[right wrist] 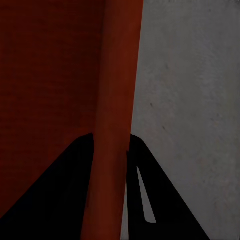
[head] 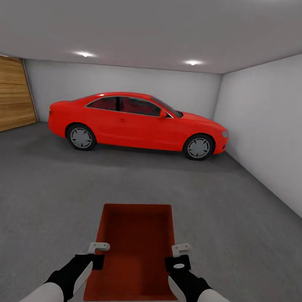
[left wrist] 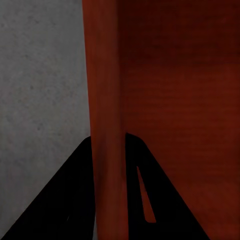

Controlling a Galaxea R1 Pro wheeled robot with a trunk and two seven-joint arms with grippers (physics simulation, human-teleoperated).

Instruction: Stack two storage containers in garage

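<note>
I am in the garage, holding one orange-red storage container (head: 134,249) low in front of me over the dark grey concrete floor (head: 38,192). My left gripper (head: 98,251) is shut on the container's left wall (left wrist: 106,150). My right gripper (head: 180,257) is shut on its right wall (right wrist: 114,150). In both wrist views the black fingers (left wrist: 75,200) (right wrist: 70,195) straddle the thin wall, with the floor (right wrist: 190,100) beyond it. The bin is lidless and nothing lies inside it.
A red coupe car (head: 137,122) stands side-on across the back of the garage. A wooden garage door (head: 10,94) is at the left and a white wall (head: 271,128) runs along the right. Open concrete lies between me and the car.
</note>
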